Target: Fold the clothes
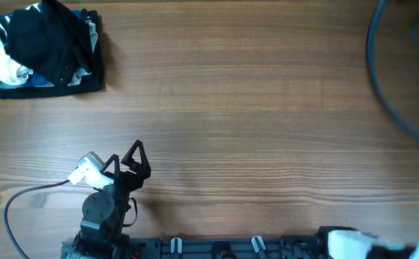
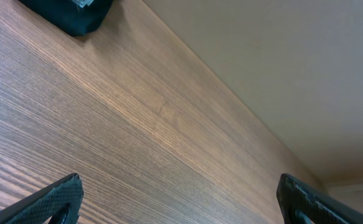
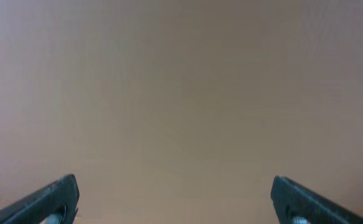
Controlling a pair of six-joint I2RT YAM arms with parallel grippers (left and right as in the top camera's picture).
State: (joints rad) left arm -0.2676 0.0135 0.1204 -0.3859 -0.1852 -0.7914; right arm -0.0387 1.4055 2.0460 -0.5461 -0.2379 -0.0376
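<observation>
The clothes (image 1: pixel 47 36), a single plain black garment, are seen bunched atop a small stack of folded garments (image 1: pixel 11 72) in the upper left corner of the overhead frame, well apart from both tools. The left gripper (image 1: pixel 126 155) is pictured in the lower left over the bare wooden table (image 1: pixel 266 108), its two fingers spread wide with nothing between them. The garment lies up and to the left of it. The right gripper (image 3: pixel 175 190), likewise gaping and empty in its own wrist view, is not shown from overhead, where only part of the right arm (image 1: pixel 342 241) is seen at the lower right edge. The left arm is therefore judged much the nearer for a first reach. No clear long axis can be made out in the crumpled fabric, though the heap appears slightly wider than tall. Counted: one black garment, one stack beneath it, two grippers, and one grey cable (image 1: pixel 22 198) trailing from the left arm.
</observation>
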